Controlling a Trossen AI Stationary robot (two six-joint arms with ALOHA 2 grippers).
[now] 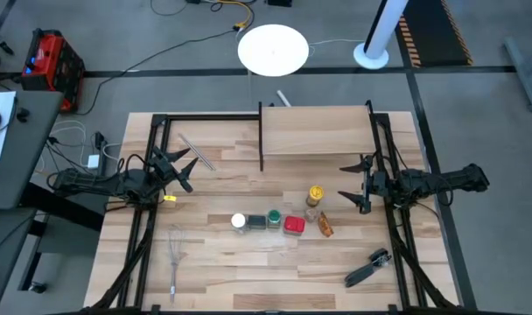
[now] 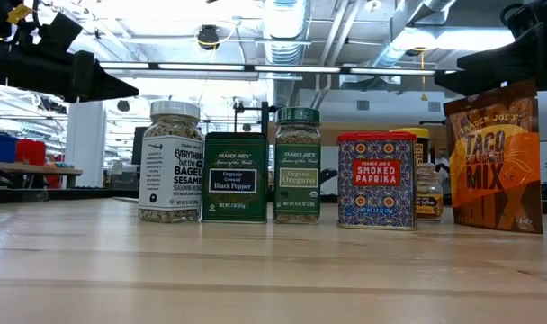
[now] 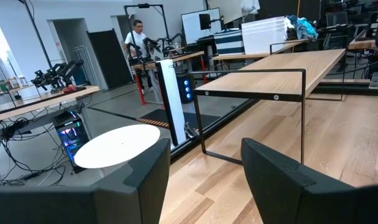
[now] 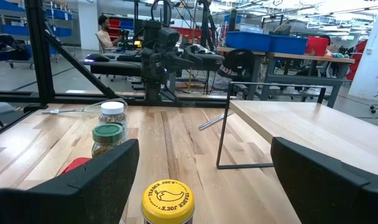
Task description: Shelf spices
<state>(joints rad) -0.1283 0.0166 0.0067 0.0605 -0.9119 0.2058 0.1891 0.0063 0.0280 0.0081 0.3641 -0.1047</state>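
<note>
Pale plank wooden table [image 1: 248, 271]: butcher-block boards, smooth, satin sheen.
Low shelf of pale wood on thin black metal posts [image 1: 318, 131]: board smooth and matt; posts [image 3: 301, 112] thin, matt black.
Clear jar with white cap [image 2: 171, 162]: glossy see-through wall, paper label, seeds visible inside.
Dark green square tin [image 2: 235, 178]: printed metal, soft gloss.
Clear jar with green cap [image 2: 298, 166]: glossy wall, ribbed plastic cap.
Red-rimmed patterned tin [image 2: 376, 181]: printed metal, smooth.
Orange printed packet [image 2: 494, 162]: paper or foil pouch, slightly creased.
Yellow plastic cap [image 4: 168, 201]: smooth, glossy, printed.
Wire whisk [image 1: 176, 254]: bright bare metal.
Dark fingers [image 4: 326, 180]: matt, smooth plastic look.
</note>
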